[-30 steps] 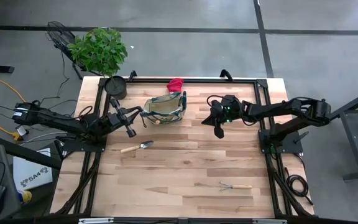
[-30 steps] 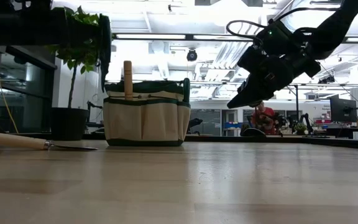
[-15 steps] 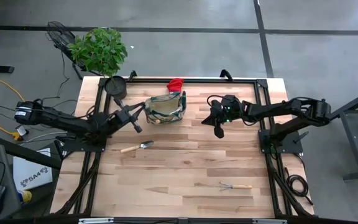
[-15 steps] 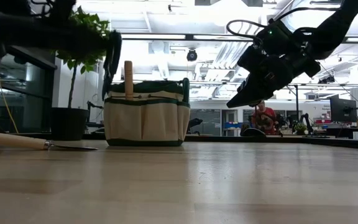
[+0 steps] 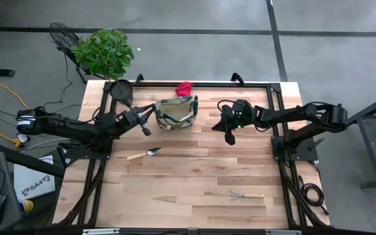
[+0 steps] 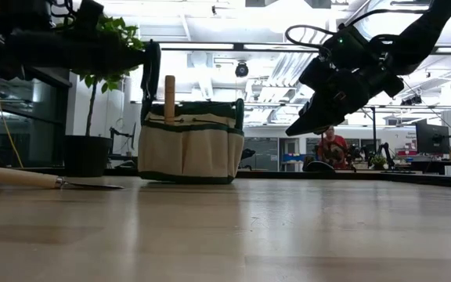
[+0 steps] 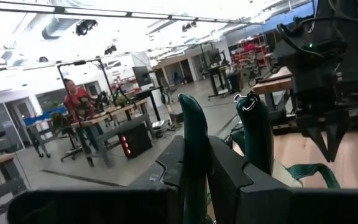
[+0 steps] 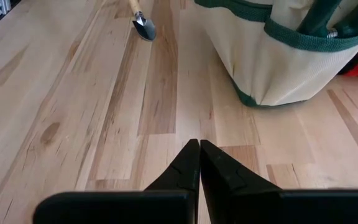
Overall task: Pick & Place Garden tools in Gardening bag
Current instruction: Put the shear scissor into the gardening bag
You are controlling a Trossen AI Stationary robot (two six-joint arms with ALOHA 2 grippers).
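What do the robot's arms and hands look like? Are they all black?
Mostly, yes. Both arms are dark and thin with chunky joints. The right hand has two pointed black fingers shaped like a beak, a small green light glowing nearby and a black cable looping over its wrist. The left hand is dark too, with flat black fingers.

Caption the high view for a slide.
Left claw carries pruners to gardening bag; trowel, rake remain.

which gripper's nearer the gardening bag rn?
Left. The left gripper, shut on green-handled pruners, is at the gardening bag's left rim. The right gripper, fingers shut, hovers clear off the bag's right side.
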